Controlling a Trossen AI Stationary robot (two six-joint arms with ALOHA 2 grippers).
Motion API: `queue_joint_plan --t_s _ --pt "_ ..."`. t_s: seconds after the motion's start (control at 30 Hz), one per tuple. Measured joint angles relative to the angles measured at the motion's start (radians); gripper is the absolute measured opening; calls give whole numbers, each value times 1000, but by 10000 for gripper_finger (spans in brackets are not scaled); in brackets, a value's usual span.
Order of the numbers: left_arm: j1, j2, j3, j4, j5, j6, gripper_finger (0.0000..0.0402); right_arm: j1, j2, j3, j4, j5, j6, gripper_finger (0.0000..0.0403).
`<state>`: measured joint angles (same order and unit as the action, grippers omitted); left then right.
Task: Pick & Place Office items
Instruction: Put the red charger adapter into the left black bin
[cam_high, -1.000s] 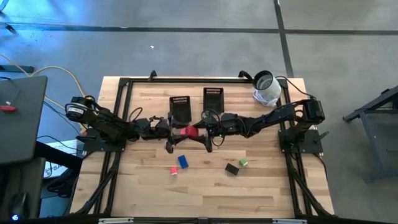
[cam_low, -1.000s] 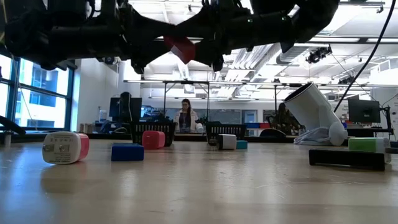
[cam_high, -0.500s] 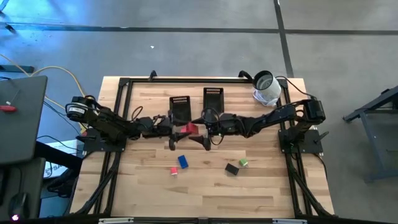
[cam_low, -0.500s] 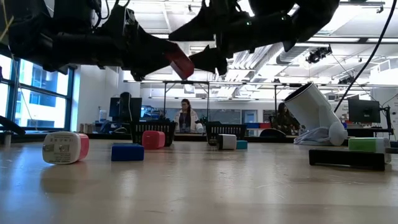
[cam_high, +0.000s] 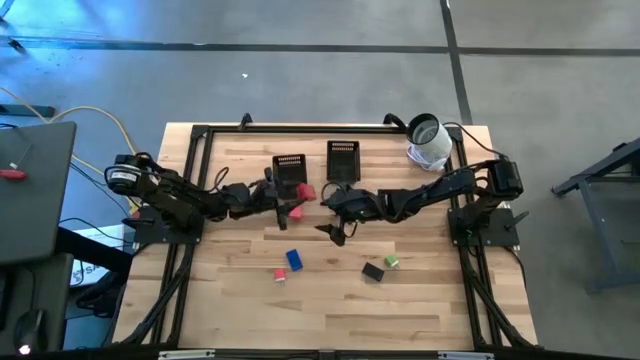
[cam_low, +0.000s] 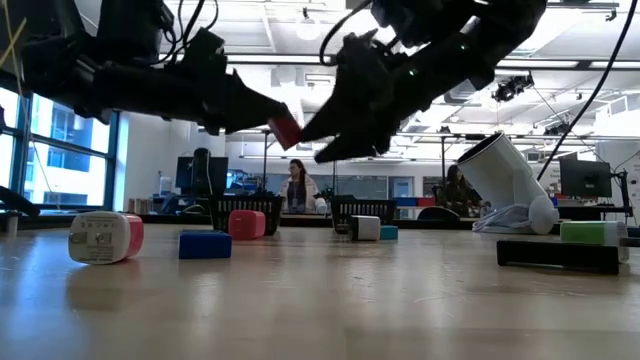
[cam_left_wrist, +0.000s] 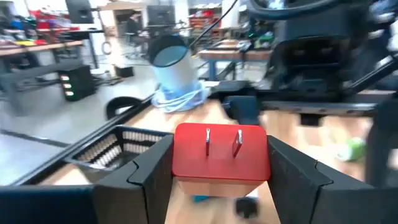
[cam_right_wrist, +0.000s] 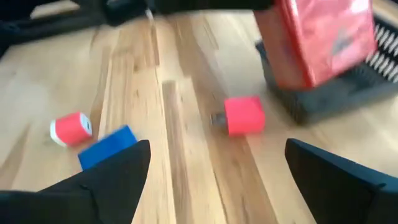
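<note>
Four small pieces are seen on the near half of the bench (cam_high: 240, 300) in the high view: a pink-and-white piece (cam_high: 279, 274) and a blue block (cam_high: 294, 259) close together left of the middle, and a black block (cam_high: 373, 271) with a small green piece (cam_high: 391, 262) just beside it toward the right. The blue block's long axis is laid at a slant, running from the near right toward the far left.

Farther in, above the middle of the bench, a red plug block (cam_high: 303, 192) is held in the left tool (cam_high: 295, 198), whose fingers (cam_left_wrist: 149, 174) are clenched on its two sides. In the left wrist view its two metal prongs are seen on the face turned back toward that arm, toward the left side of the bench. The block is carried clear of the wood, at the near edge of the left mesh tray (cam_high: 290, 170). A second red piece (cam_high: 295, 211) is seen on the bench just near of it.

The right tool (cam_high: 335, 213) is held just to the right, its jaws spread wide and released, with nothing between them.

Toward the far edge a second mesh tray (cam_high: 343, 158) is set, and a white cylinder (cam_high: 428, 140) is laid by the far right corner.
</note>
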<state>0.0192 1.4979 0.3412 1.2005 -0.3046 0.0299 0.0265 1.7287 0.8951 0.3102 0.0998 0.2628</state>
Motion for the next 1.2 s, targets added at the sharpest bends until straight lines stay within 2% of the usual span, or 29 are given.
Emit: queue_joint_plan --t_s 0.17,0.57,0.77,1.03,1.2 --pt "19 -20 0 -60 -67 32 200 5 0 0 -87 6 32 361" --pt "52 -74 -1 -192 -277 135 200 56 0 0 -159 8 59 361" --pt "54 -78 -1 -283 -354 126 200 68 0 0 -203 66 67 361" --pt "100 -78 -1 -389 -336 37 200 68 1 0 -202 66 77 358" --pt "137 -78 -1 -423 -253 -22 201 68 1 0 -202 66 77 357"
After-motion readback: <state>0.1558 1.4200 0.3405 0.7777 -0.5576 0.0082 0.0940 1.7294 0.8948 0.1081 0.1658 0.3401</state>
